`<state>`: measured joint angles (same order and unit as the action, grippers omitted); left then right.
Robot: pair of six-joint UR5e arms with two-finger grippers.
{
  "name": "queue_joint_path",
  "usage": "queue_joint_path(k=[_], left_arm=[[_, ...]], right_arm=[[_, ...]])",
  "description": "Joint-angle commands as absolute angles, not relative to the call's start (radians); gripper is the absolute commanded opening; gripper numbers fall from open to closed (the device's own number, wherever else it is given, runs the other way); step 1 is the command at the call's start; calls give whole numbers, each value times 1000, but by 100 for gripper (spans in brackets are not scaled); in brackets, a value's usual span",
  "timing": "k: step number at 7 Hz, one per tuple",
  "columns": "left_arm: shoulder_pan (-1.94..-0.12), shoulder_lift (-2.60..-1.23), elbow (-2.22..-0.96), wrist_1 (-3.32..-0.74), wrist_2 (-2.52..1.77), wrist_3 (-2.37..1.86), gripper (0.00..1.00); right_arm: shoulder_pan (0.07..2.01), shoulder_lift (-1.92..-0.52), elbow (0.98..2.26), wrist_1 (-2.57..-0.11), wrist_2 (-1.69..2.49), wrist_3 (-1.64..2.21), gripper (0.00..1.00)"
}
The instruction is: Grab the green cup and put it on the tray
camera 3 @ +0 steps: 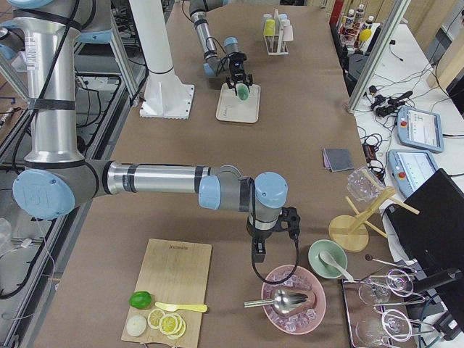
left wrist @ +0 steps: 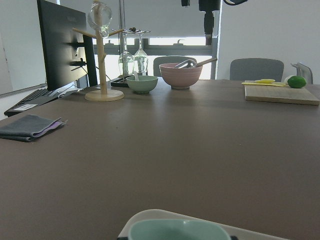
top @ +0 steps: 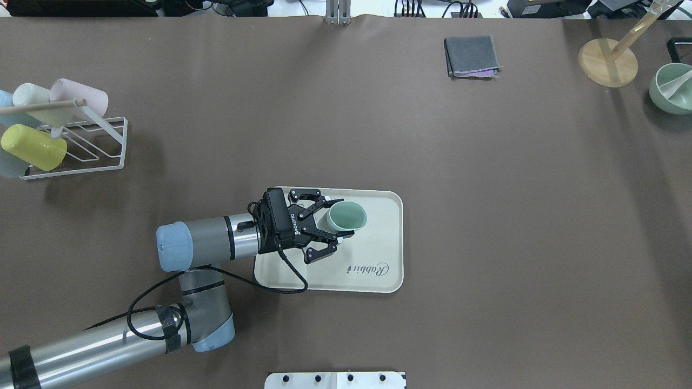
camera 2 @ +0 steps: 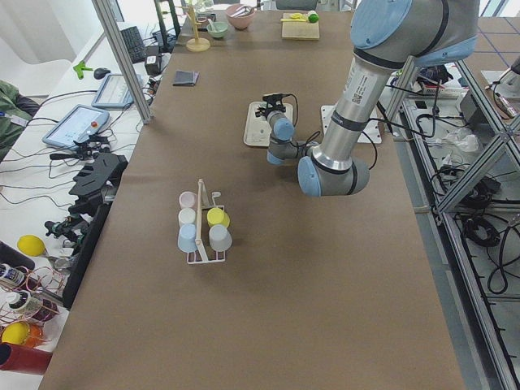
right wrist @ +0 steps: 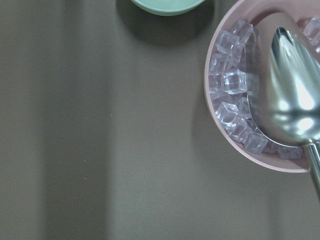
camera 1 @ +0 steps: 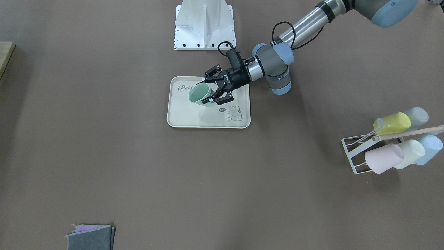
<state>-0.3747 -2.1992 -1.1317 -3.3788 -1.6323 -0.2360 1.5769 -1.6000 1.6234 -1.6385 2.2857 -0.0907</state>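
Note:
The green cup point(camera 1: 200, 94) is tilted, its mouth turned away from the wrist, just above the cream-white tray point(camera 1: 194, 118) with "Rabbit" script and a bunny drawing. My left gripper point(camera 1: 208, 91) is shut on the cup's lower part, one finger on each side. The overhead view shows the same: gripper point(top: 335, 219), cup point(top: 347, 215), tray point(top: 378, 243). The cup's rim point(left wrist: 175, 231) shows at the bottom of the left wrist view. My right gripper point(camera 3: 270, 232) hangs far off beside a pink bowl; it is wide open.
A white wire rack point(camera 1: 357, 152) with several pastel cups stands on my left side. A folded grey cloth point(top: 471, 55), a wooden stand point(top: 608, 62) and a green bowl point(top: 670, 89) lie at the far right. A pink bowl of ice point(right wrist: 260, 85) holds a metal scoop. A cutting board point(camera 3: 177, 283) is nearby.

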Motion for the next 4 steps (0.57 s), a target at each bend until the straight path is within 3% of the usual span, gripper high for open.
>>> queue_joint_path(k=[1, 3, 4], left_arm=[[-371, -2197, -1129, -3376, -1632, -236, 60], [-368, -2178, -1129, -3376, -1634, -236, 61], [-370, -2165, -1129, -3376, -1632, -236, 100]], right_arm=[[1575, -1600, 1623, -1640, 2287, -91, 100], [1575, -1600, 1623, -1640, 2287, -91, 100], [1577, -1600, 1624, -1640, 2287, -91, 100]])
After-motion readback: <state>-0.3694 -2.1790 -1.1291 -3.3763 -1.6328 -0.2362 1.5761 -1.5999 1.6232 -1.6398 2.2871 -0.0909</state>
